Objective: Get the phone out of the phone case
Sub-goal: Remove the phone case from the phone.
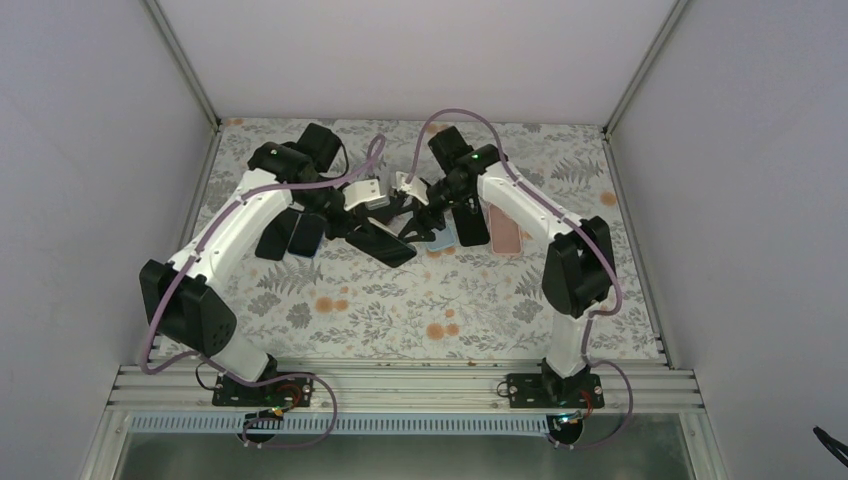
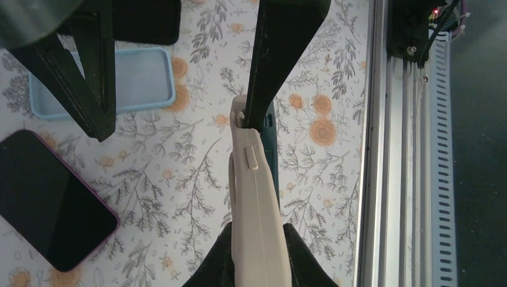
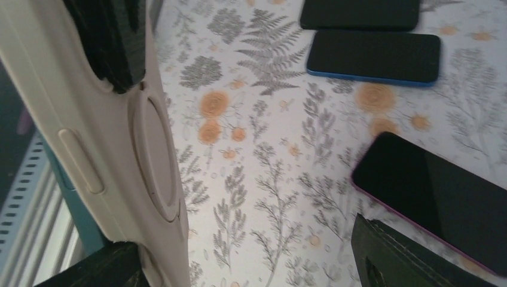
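The beige phone case (image 2: 257,203) stands on edge, clamped between my left gripper's (image 2: 257,245) fingers. The teal phone's edge (image 2: 271,146) shows behind the case. In the top view, the left gripper (image 1: 372,198) holds the case (image 1: 366,192) above the mat at mid-table. My right gripper (image 1: 413,197) faces it, open wide. One right finger (image 2: 281,54) touches the case's top corner, the other (image 2: 89,78) stands apart. In the right wrist view, the case (image 3: 119,155) fills the left, beside the right gripper (image 3: 251,257); the teal edge (image 3: 78,221) shows behind.
An empty light blue case (image 2: 119,78) and a black phone with a pink rim (image 2: 48,197) lie on the floral mat. More phones lie flat: a blue-rimmed one (image 3: 373,57), a black one (image 3: 359,12), and a pink one (image 1: 505,230). The aluminium rail (image 2: 406,179) borders the mat.
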Controlling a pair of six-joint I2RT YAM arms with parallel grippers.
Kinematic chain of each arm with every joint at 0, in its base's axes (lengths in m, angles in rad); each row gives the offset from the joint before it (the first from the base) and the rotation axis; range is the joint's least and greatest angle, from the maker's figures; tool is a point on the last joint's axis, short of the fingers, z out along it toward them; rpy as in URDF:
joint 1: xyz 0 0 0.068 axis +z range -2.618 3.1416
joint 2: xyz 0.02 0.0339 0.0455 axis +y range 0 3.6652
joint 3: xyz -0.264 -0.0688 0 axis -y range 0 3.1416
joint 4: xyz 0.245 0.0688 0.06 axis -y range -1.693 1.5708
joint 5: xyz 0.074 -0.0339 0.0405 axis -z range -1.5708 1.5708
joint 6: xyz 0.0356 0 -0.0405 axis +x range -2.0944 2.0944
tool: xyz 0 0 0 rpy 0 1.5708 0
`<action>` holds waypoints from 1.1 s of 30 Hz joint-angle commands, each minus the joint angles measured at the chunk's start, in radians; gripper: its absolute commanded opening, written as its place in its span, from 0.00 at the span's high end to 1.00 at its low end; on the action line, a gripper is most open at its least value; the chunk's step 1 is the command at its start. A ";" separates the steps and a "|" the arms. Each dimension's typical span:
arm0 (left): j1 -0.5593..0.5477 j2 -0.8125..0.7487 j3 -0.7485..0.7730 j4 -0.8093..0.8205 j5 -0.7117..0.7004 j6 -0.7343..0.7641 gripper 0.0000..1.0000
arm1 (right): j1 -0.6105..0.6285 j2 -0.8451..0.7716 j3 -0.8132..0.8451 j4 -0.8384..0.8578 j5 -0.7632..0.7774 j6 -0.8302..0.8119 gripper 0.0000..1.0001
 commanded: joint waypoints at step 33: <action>-0.027 -0.239 -0.013 0.646 -0.365 -0.076 0.00 | -0.061 -0.063 0.054 0.208 -0.339 0.477 0.97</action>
